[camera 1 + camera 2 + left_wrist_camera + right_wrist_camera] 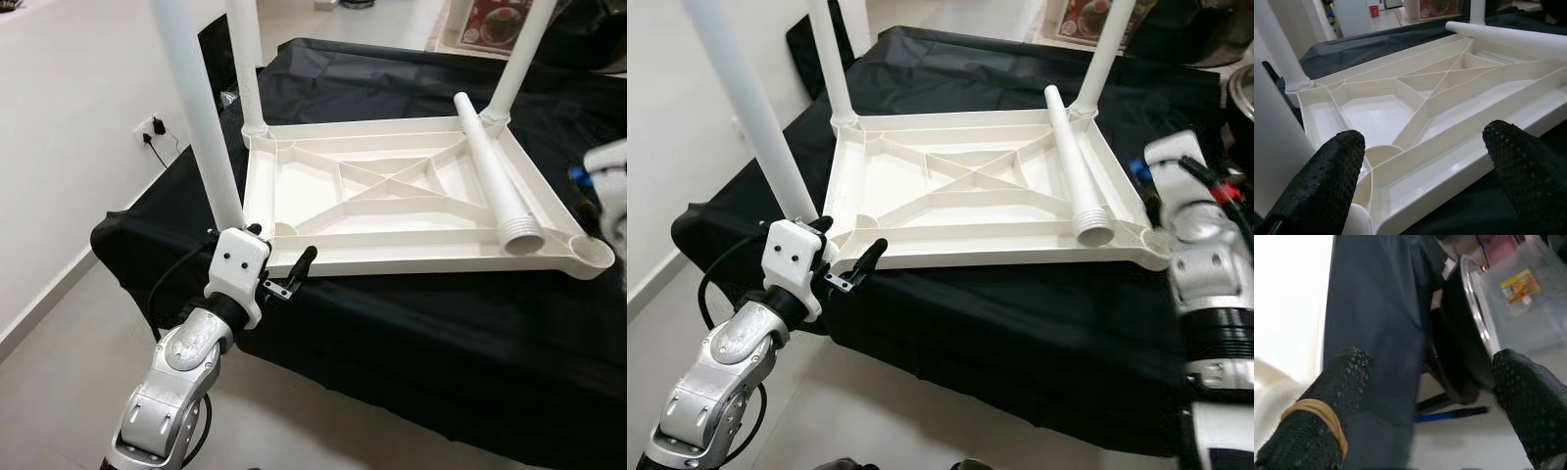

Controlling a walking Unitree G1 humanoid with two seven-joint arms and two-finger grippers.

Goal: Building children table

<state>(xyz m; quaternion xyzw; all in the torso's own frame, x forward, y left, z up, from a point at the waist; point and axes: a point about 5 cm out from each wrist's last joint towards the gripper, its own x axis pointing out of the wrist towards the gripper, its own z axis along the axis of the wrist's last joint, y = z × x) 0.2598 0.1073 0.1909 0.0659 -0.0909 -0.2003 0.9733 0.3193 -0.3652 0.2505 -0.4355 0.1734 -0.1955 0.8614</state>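
The upturned white tabletop [392, 211] lies on the black-draped surface [411, 323] with three legs up and a loose leg [490, 176] across its right side — stiff, light, slick plastic, best gripped mid-shaft — while both the left pincer [294, 269] and right pincer [1425, 406] gape empty.

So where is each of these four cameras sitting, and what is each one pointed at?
Left eye view: on the head, looking forward and down at the upturned white tabletop on a black cloth; the left arm shows, its left gripper at the near corner.
Right eye view: the head's other eye, same scene, plus the right arm.
Left wrist view: looks between two black fingers across the tabletop's ribs.
Right wrist view: on the right gripper, facing dark cloth.
Shared: the loose leg shows in three views.
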